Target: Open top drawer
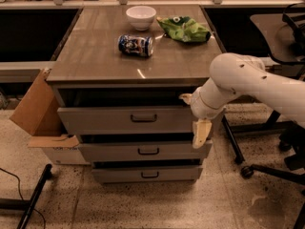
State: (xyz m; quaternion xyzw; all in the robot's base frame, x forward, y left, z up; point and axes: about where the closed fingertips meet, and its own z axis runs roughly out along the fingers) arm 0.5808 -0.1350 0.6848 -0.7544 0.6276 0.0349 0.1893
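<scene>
Camera view, looking down on a cabinet: the top drawer (114, 120) sits just under the brown tabletop (90, 56). It is the widest and tallest of three grey fronts, with a small dark rectangular handle (144, 118) at its centre. A dark gap shows between its upper edge and the tabletop, and its front stands forward of the two narrower drawers (147, 151) stepped below it.

The gripper (192, 119) is at the drawer's right end, on a white arm (257, 82) that reaches in from the right. Its two pale fingers are spread well apart: one points left at the drawer's upper right corner, and the other (201, 133) hangs down past the lower edge. Whether either touches the front I cannot tell, and nothing is held between them.

On the tabletop a white bowl (141, 16) stands at the back with a crumpled green bag (183, 28) beside it, and a blue can (136, 45) lies on its side nearer the front. An open cardboard box (35, 109) leans at the cabinet's left, and a dark office chair (286, 128) stands on the right.
</scene>
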